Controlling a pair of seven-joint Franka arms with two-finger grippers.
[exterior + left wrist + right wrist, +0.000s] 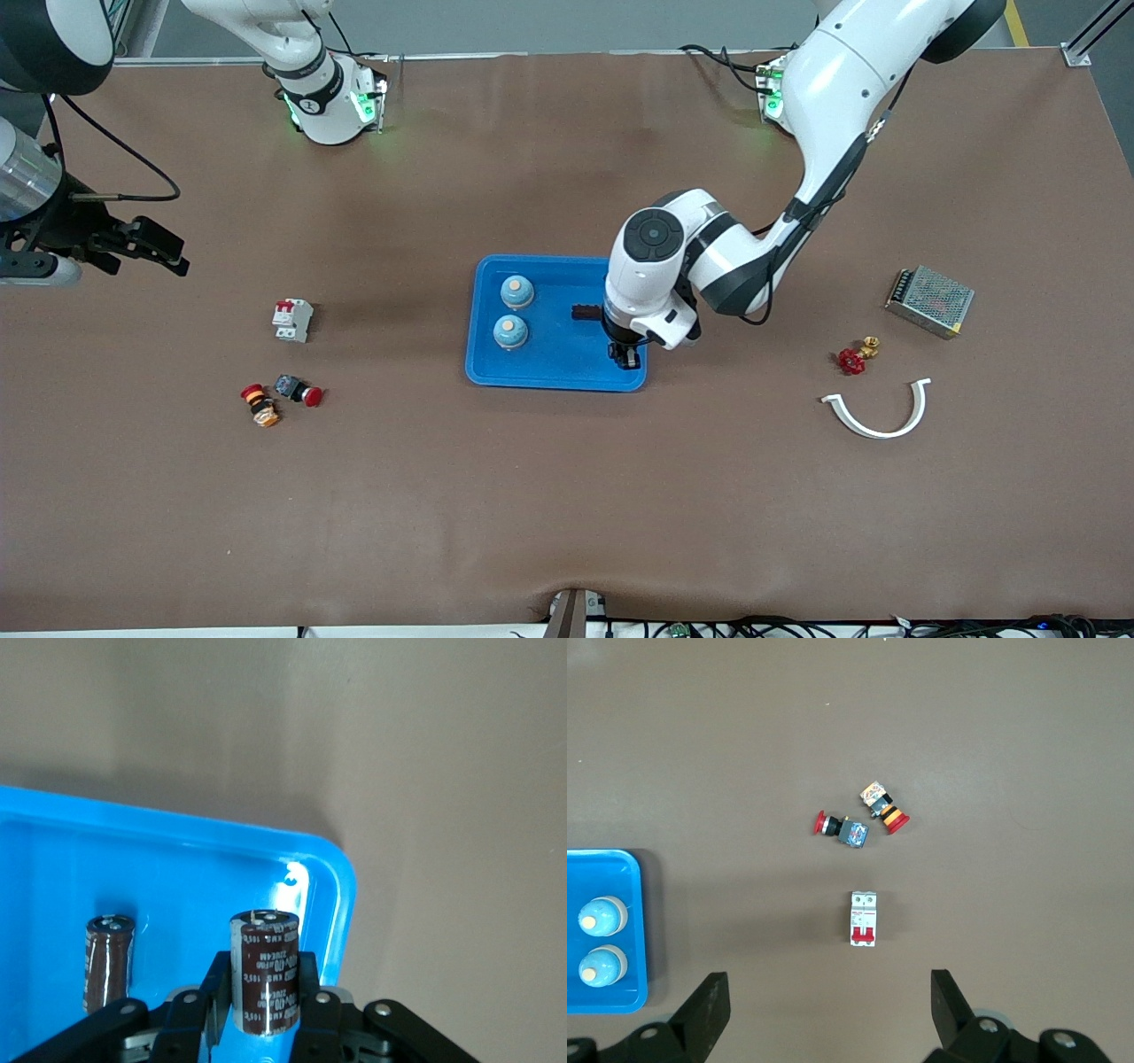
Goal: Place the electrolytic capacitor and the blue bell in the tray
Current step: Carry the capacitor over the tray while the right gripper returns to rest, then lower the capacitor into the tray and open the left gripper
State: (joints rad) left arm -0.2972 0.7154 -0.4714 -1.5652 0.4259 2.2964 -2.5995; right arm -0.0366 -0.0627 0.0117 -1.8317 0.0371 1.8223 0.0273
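Brown tabletop, tray (pixel 540 372) mid-table — second capacitor going in.
My left gripper (pixel 624 356) pinches the capacitor (pixel 266 973) by the tray's corner; released tilted, it may roll — right gripper (pixel 828 1010) waits spread.

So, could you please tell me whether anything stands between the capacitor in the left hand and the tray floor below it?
Nothing visible does. The left hand, shut on the capacitor, is over a bare corner of the tray; the other capacitor lies to one side.
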